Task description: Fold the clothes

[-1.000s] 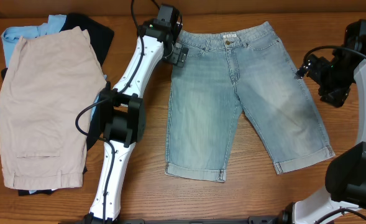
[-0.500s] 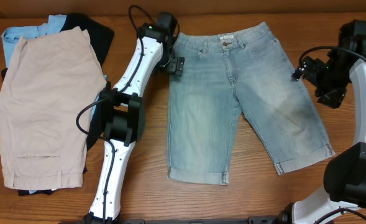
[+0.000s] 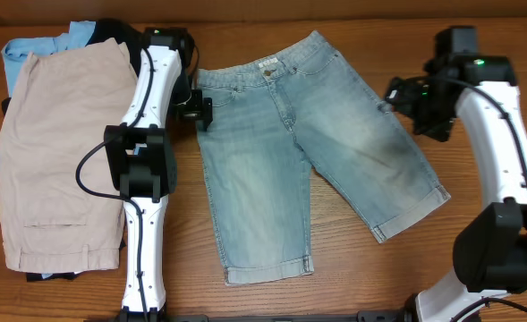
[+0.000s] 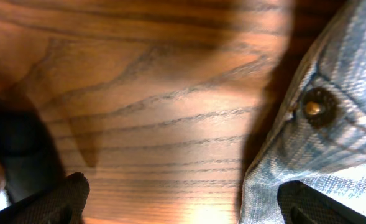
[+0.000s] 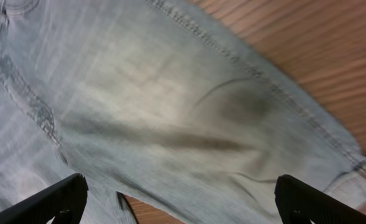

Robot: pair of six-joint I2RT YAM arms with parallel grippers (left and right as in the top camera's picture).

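Both arms are built of smooth white tubular links joined by chunky black motor housings (image 3: 143, 170). On the left arm (image 3: 148, 89) a thin black cable (image 3: 79, 170) loops out beside the middle joint. The right arm (image 3: 496, 125) carries a small green light (image 3: 479, 63) on its far black wrist block. Each wrist view shows matte black, rounded fingertips (image 4: 68, 194) in its near corners.

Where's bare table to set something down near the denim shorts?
The widest bare wood lies at the right and far right, beyond the denim shorts. A narrow strip runs between the shorts and the left arm. The left side is crowded by the beige shorts pile.
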